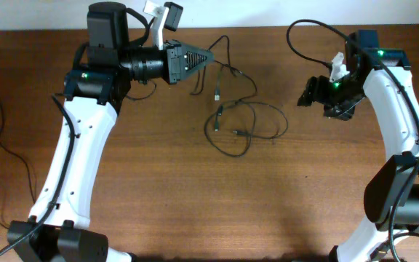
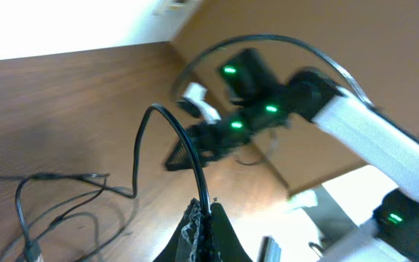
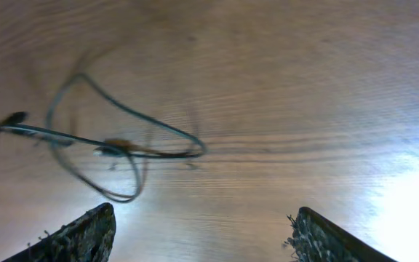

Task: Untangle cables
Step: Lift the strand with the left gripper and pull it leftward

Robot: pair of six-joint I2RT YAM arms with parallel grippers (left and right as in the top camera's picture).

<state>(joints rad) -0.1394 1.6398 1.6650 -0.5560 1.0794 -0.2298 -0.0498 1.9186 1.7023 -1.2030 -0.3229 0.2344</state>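
The cables (image 1: pixel 233 120) are thin black cords lying in loose loops with small plug ends at the table's middle. One strand (image 1: pixel 224 45) rises to my left gripper (image 1: pixel 212 57), which is shut on it above the back of the table. In the left wrist view the pinched cord (image 2: pixel 184 142) arches up from the closed tips of the left gripper (image 2: pixel 206 211), and more loops (image 2: pixel 57 196) lie on the wood to the left. My right gripper (image 1: pixel 305 93) hovers open to the right of the cables. Its wrist view shows the right gripper (image 3: pixel 202 229) empty, with a cord loop (image 3: pixel 115 149) ahead and left.
The brown wooden table (image 1: pixel 195 211) ends at a white wall along the back. A thicker black arm cable (image 1: pixel 308 25) arcs above the right arm. Another dark cable (image 1: pixel 2 145) trails over the table's left side. The right arm (image 2: pixel 369 138) shows in the left wrist view.
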